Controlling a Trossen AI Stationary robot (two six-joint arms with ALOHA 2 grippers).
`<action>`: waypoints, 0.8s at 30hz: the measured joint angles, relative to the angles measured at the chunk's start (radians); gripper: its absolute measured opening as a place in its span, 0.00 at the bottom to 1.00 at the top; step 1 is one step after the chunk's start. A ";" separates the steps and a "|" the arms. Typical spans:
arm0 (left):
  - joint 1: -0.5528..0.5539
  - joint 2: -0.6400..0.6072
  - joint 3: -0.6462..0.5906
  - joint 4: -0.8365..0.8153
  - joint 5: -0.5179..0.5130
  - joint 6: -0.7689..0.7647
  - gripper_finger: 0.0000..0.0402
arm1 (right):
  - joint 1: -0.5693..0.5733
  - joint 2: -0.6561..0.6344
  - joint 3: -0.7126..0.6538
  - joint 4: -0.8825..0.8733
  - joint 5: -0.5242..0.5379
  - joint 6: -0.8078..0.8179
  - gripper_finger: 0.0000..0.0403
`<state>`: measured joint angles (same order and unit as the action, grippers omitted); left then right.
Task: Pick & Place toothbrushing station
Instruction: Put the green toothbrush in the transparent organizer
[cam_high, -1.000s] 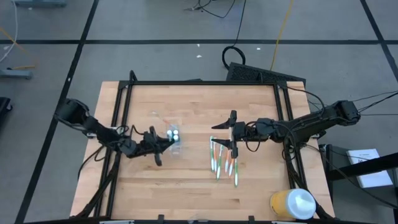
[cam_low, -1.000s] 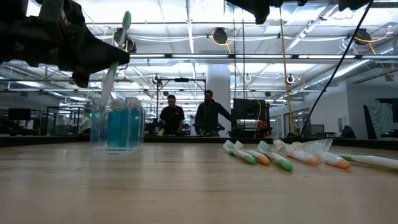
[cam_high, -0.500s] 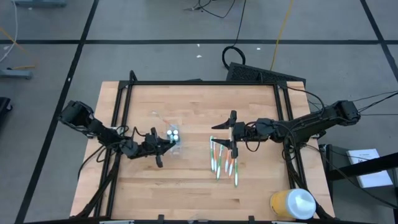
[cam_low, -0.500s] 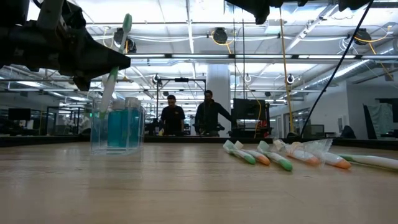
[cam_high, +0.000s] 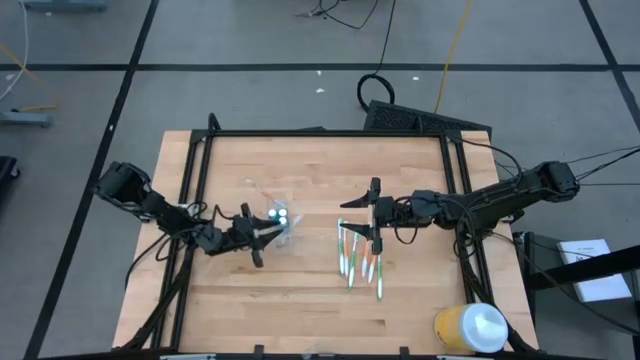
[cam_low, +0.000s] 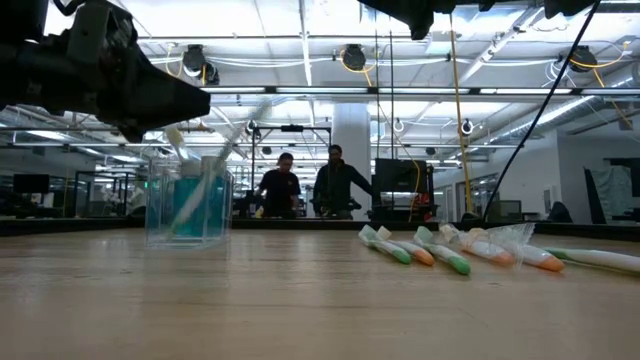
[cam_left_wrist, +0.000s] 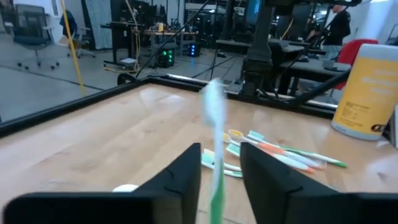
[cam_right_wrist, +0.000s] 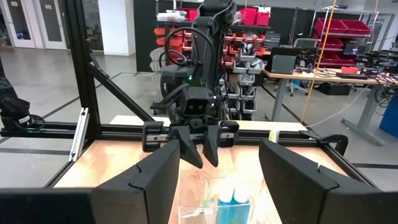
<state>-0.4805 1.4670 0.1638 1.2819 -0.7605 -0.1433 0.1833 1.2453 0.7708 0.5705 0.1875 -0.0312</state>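
Note:
A small clear cup (cam_high: 281, 225) stands on the wooden table left of centre, with three blue white-capped tubes (cam_low: 190, 205) inside. My left gripper (cam_high: 254, 236) is just above the cup, reaching in from its left, open. A green-and-white toothbrush (cam_left_wrist: 215, 155) stands blurred in the gap between its fingers, touching neither. In the low view the toothbrush (cam_low: 215, 165) leans in the cup toward the table's right. Several green, orange and white toothbrushes (cam_high: 360, 262) lie flat right of centre. My right gripper (cam_high: 374, 213) hovers open and empty above their far ends.
A big yellow white-lidded container (cam_high: 470, 327) stands at the near right corner. A black frame (cam_high: 320, 133) runs along the table's far edge and both sides. Two people (cam_low: 310, 185) stand far off in the room behind the table.
The toothbrush stood slanted above my left gripper with its head high over the cup. It has now dropped lower and tipped over toward the table's right, leaning in the cup. Neither gripper has visibly moved away.

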 joint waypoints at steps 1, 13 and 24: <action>0.000 0.000 0.000 0.000 0.000 0.012 0.34 | 0.000 0.000 0.000 0.000 0.000 0.000 0.53; 0.000 -0.003 0.000 0.074 0.000 0.050 0.50 | 0.000 0.000 0.000 -0.039 -0.001 -0.011 0.53; 0.021 -0.003 0.004 0.212 0.026 0.113 0.50 | 0.064 0.001 -0.001 -0.364 -0.015 0.148 0.53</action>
<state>-0.4599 1.4639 0.1680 1.4940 -0.7344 -0.0298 0.2474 1.2461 0.7700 0.2068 0.1723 0.1170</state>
